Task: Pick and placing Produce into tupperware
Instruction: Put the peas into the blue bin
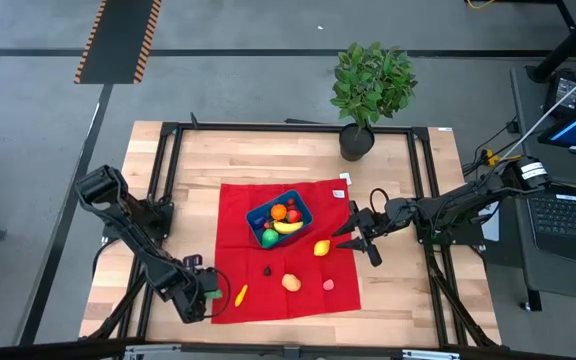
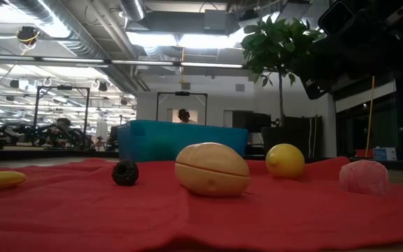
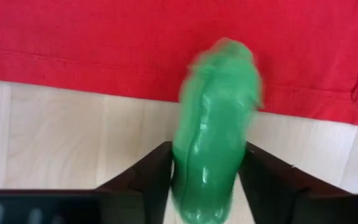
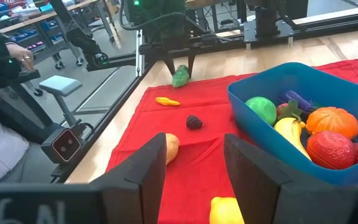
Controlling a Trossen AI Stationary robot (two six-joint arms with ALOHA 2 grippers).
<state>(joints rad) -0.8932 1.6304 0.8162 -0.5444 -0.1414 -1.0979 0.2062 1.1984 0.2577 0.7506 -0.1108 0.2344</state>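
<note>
Apart from a few blurred characters on the right gripper, no text, label, brand, number or sign can be read in any view.

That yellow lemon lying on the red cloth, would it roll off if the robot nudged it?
Probably a little. The lemon looks rounded and smooth, so a sideways nudge could set it rolling, though its pointed ends would likely make it wobble and stop. The red cloth under it looks soft, which should slow it. Its glossy skin might slip between the fingers.

Blue tupperware: part-filled, back half of red cloth | green toy vegetable: at cloth's edge, between dark fingers.
</note>
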